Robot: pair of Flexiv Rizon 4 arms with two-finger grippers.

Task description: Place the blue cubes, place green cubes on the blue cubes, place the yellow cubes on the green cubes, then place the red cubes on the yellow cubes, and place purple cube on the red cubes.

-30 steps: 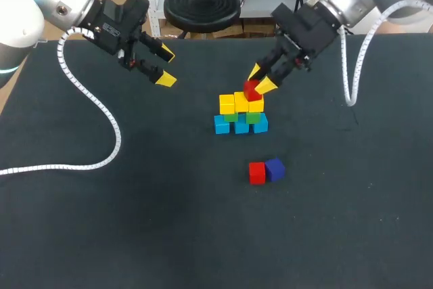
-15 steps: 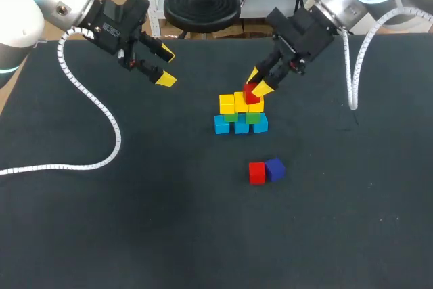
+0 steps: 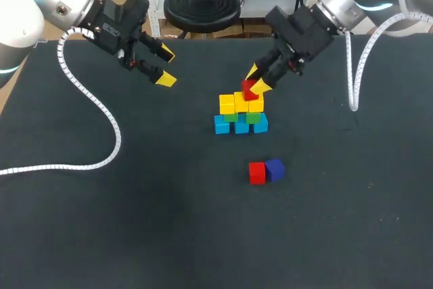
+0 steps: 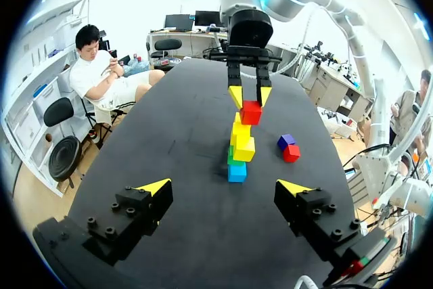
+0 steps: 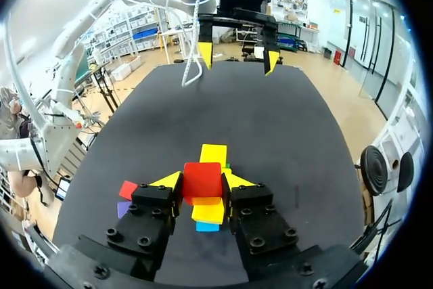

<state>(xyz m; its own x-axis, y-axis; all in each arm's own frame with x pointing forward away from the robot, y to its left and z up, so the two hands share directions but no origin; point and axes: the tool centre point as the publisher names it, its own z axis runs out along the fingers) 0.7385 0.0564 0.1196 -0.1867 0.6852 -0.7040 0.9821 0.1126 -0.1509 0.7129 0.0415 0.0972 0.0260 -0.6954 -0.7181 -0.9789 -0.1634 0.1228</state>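
A cube stack stands mid-table: blue cubes (image 3: 241,126) at the bottom, green cubes (image 3: 254,118) on them, yellow cubes (image 3: 227,104) on top. My right gripper (image 3: 258,80) is shut on a red cube (image 3: 249,90) just over the yellow layer; I cannot tell whether it touches. In the right wrist view the red cube (image 5: 202,179) sits between the fingers above the stack (image 5: 214,154). A loose red cube (image 3: 256,173) and a purple cube (image 3: 275,168) lie together nearer the front. My left gripper (image 3: 165,65) hangs open and empty at the back left, facing the stack (image 4: 238,151).
The black table (image 3: 135,208) has wide bare room at the left and front. A white coiled cable (image 3: 101,109) from the left arm lies across the table's left part. The right arm's cable (image 3: 352,79) hangs at the back right.
My right gripper has shifted slightly to the left with the red cube over the stack. The left arm has not moved.
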